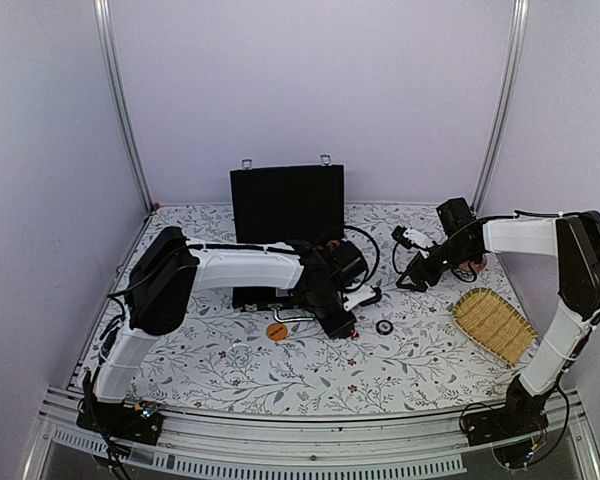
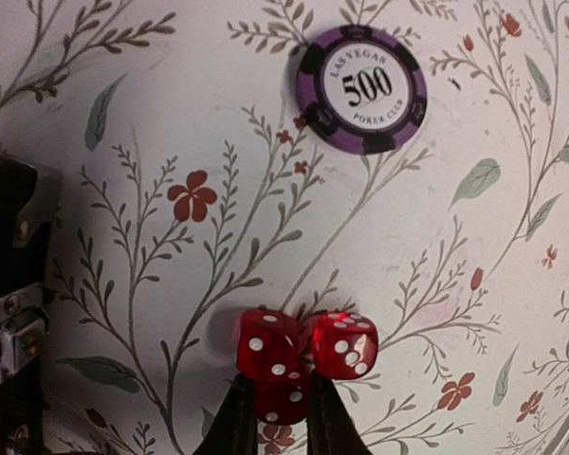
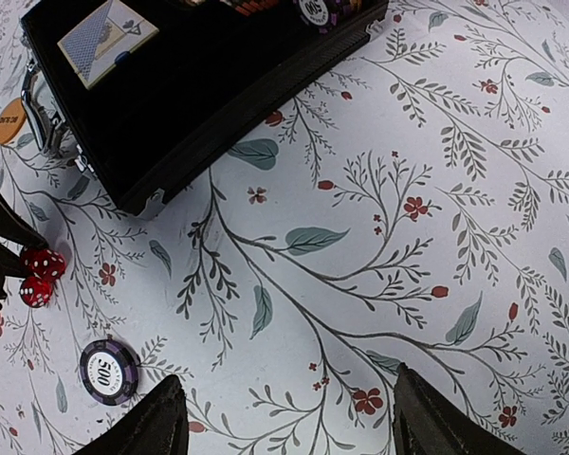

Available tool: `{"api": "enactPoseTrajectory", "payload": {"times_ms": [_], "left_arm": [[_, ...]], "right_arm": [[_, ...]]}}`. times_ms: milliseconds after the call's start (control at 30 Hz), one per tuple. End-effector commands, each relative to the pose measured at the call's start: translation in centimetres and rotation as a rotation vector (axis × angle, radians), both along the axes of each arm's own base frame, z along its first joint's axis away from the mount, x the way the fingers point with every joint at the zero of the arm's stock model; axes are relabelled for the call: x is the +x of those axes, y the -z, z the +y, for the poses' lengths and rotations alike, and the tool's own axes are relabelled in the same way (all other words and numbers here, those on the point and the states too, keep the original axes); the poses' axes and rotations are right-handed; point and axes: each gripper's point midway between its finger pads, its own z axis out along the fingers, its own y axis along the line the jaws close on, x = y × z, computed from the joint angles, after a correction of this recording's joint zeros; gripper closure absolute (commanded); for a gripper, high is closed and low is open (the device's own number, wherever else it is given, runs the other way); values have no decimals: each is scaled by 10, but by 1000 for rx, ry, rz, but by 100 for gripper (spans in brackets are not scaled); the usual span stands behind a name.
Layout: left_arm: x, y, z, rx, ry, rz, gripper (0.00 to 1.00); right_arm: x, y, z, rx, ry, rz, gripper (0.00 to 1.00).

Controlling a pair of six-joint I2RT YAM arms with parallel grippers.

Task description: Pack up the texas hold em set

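Note:
The black case (image 1: 285, 203) stands open at the back centre, and the left arm covers its base. In the left wrist view three red dice lie clustered on the cloth. My left gripper (image 2: 283, 396) is shut on the nearest die (image 2: 283, 403); the other two dice (image 2: 346, 345) touch it just beyond the fingertips. A purple 500 chip (image 2: 362, 88) lies farther on. The orange disc (image 1: 277, 331) sits before the case. My right gripper (image 3: 294, 417) hangs open over bare cloth, right of the case (image 3: 199, 85), which holds a card (image 3: 104, 33) and chips (image 3: 327, 9).
A woven yellow basket (image 1: 493, 323) lies at the right front. A red patterned dish (image 1: 467, 268) shows partly behind the right arm. A case corner with a silver latch (image 2: 14, 327) is close on the left of my left gripper. The floral cloth (image 1: 230, 370) covers the table.

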Motion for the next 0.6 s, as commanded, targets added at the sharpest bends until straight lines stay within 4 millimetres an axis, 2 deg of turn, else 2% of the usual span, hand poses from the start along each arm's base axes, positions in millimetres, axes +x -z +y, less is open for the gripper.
{"api": "enactPoseTrajectory", "payload": {"times_ms": [0,200,367,567], "left_arm": [[-7,0,1,13,7,21,92],[-5,-41,0,-49,6,-4,95],[6,-70,16,-58,-31,-58,95],[59,-86,58,-22,-283,-121,95]], "right_arm": [[5,-1,2,-2,-5,-2,26],[5,-1,2,-1,-8,-1,26],[5,-2,2,1,-9,0,26],[5,-2,3,4,-9,2,26]]}}
